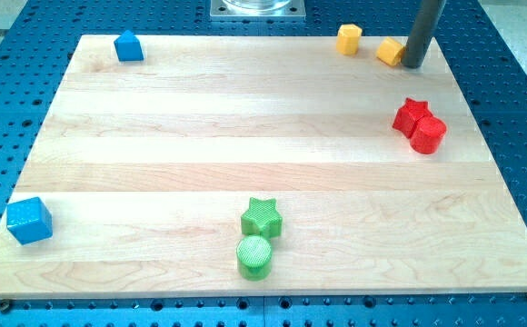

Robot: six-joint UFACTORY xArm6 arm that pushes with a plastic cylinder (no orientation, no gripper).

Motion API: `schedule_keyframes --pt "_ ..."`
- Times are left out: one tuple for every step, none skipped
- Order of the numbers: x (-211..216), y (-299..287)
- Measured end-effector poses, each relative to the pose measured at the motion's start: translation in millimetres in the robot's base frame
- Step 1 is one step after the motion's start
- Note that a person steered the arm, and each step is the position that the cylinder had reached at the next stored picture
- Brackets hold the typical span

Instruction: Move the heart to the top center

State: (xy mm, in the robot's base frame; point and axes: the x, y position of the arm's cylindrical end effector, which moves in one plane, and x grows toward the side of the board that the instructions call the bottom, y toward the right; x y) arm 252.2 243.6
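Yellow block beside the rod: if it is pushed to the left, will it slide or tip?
The yellow block looks low and flat-based, so it probably slides. My tip touches its right side off-centre, so it may turn. The board looks smooth.

The wooden board (154, 136) is unobstructed across its middle and along the top edge between the blue block (129, 46) and the yellow block (349, 40). Obstacles: red star (412, 113) touching red cylinder (428, 135) at the view's right; green star (262, 218) and green cylinder (254, 257) at bottom centre; blue cube (29, 220) at bottom left.
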Motion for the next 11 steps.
schedule_keyframes --pt "-12 7" --pt "-47 16" --pt "-43 -17" --pt "-20 -68" --pt "-8 -77" --pt "-3 -47" --pt "10 -27" --pt "37 -42" --pt "44 -78" --pt "31 -122" --pt "30 -139"
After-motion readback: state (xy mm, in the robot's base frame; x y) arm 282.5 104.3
